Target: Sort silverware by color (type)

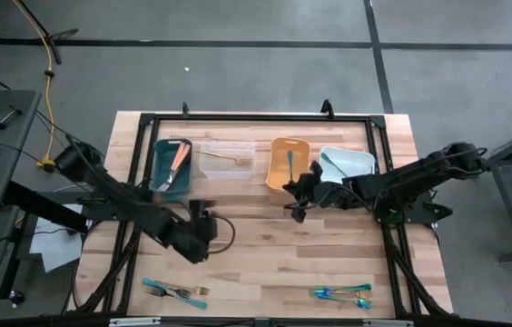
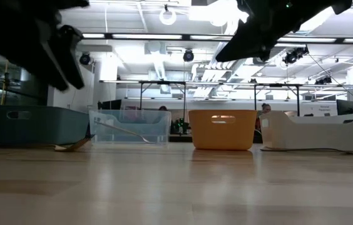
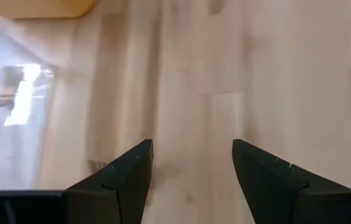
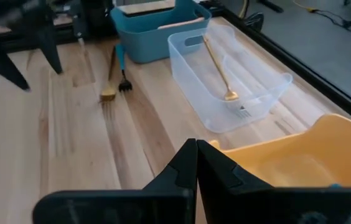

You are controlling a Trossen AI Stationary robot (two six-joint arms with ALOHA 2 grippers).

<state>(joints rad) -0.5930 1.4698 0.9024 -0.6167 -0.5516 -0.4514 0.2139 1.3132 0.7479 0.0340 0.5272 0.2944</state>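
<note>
Silverware lies in two loose groups near the table's front edge: teal-handled and gold forks (image 1: pixel 176 292) at the left, teal-blue pieces (image 1: pixel 342 292) at the right. Two more forks (image 4: pixel 114 84) lie flat on the wood by the teal bin. My left gripper (image 1: pixel 203 211) (image 3: pixel 193 168) hangs open above bare wood, in front of the clear bin, with nothing between its fingers. My right gripper (image 1: pixel 294 195) (image 4: pixel 196 155) is shut and empty, raised in front of the orange bin.
Four bins stand in a row at the far side. The teal bin (image 1: pixel 172 163) holds salmon-orange pieces and the clear bin (image 4: pixel 225 68) a gold fork (image 4: pixel 220 71). The orange bin (image 1: pixel 288 162) holds a teal-blue piece; the white bin (image 1: pixel 347 162) stands at the right. Bare wood lies mid-table.
</note>
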